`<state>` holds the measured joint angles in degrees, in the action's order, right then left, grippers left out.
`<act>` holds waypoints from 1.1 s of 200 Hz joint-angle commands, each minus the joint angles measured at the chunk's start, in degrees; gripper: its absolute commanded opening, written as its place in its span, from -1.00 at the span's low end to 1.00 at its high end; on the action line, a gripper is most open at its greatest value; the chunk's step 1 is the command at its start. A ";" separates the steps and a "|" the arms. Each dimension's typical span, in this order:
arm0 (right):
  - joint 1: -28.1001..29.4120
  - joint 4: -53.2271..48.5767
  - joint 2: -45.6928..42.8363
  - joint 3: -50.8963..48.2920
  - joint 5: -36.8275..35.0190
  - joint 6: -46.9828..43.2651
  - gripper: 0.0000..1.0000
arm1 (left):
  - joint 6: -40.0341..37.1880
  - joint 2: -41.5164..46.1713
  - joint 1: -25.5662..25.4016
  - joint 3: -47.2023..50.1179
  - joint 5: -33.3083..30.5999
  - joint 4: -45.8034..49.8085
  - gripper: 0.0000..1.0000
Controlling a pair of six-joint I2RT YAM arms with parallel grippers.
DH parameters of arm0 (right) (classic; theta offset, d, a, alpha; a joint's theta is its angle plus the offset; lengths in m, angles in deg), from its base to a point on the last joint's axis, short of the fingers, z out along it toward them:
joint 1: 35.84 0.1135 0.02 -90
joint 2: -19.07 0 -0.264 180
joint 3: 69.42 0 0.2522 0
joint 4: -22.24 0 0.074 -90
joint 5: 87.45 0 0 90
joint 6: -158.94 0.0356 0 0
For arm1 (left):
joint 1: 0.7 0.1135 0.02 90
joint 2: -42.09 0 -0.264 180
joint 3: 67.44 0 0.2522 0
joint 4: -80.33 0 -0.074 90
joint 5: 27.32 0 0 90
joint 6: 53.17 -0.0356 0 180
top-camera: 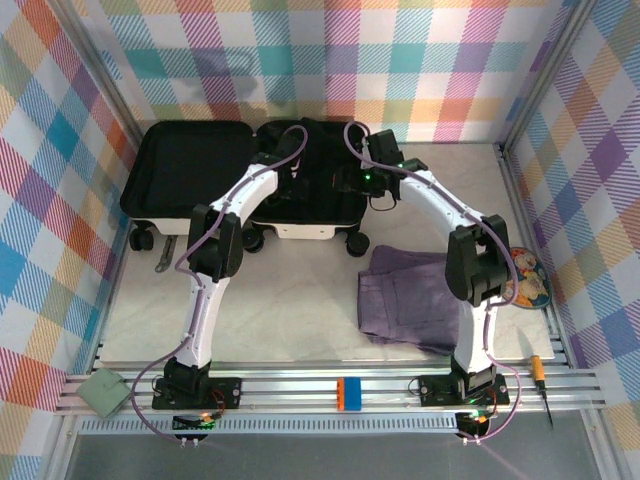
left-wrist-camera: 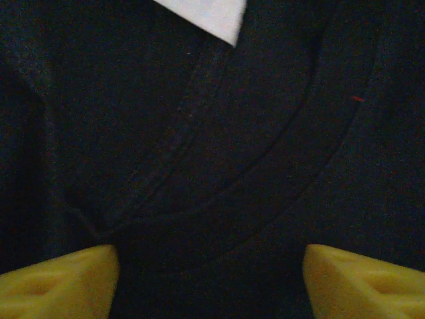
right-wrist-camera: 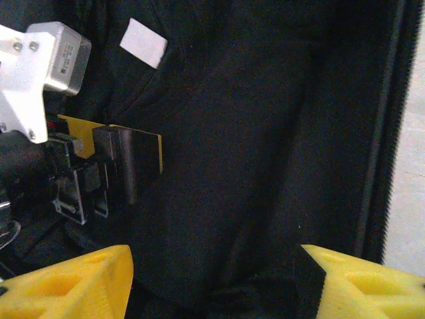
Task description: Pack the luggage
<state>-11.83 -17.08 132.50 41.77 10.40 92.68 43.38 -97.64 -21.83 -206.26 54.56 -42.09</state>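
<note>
Table (top-camera: 290, 310), near right: folded purple garment (top-camera: 405, 295) lying flat, right arm's column standing over its right edge. Round colourful disc (top-camera: 530, 278) just right of that arm, against the right rail. Screwdriver (top-camera: 540, 372) with orange handle on the near rail, far right. Small orange-and-blue block (top-camera: 348, 392) mid rail between the two bases; grey-green square pad (top-camera: 105, 392) at the near left corner. Thin grey strip (top-camera: 163, 255) on the table beside the suitcase's left wheel (top-camera: 142, 238), too small to identify. Luggage (top-camera: 305, 232) at far centre-left, lying open: lid half (top-camera: 190, 165) to the left, black lining bare; right half holds a black garment (left-wrist-camera: 219, 133) with a white tag (left-wrist-camera: 209, 14) at its collar. Both arms reach into that right half, the left one from the near left, the right one over its right wall, and cover much of it from above. Left gripper (left-wrist-camera: 211, 256): yellow fingers well apart, down close over the black cloth just below the collar, nothing seen clamped. Right gripper (right-wrist-camera: 216, 256): fingers likewise wide apart over the same garment, to the right of the left one; cannot tell whether any fold is caught
</note>
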 commanded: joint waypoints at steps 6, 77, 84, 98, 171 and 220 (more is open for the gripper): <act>-0.49 1.39 -6.00 -3.37 -1.81 -1.29 0.34 | 0.33 0.13 0.29 2.06 -1.83 2.43 0.20; -1.60 1.25 -11.71 -7.37 -3.37 -2.23 0.36 | 3.41 9.06 0.12 14.77 3.79 -3.56 -0.66; -1.67 1.39 -11.97 -7.64 -3.38 -2.26 0.36 | 3.92 9.93 0.03 15.90 3.90 -3.94 -0.70; -1.71 1.48 -12.50 -7.98 -3.38 -2.22 0.36 | 4.51 11.44 -0.27 17.97 3.84 -4.57 -0.74; -1.73 1.49 -13.49 -8.92 -3.73 -2.24 0.38 | 6.72 16.31 -1.73 22.26 2.67 -4.04 -0.56; -2.80 0.58 -15.16 -9.56 -4.97 -3.33 0.44 | 4.66 16.28 -1.75 15.23 2.73 -3.07 0.36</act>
<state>-13.60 -16.40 120.89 33.24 6.54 90.72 49.30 -83.32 -22.92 -184.68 56.66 -48.59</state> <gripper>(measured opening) 0.714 0.657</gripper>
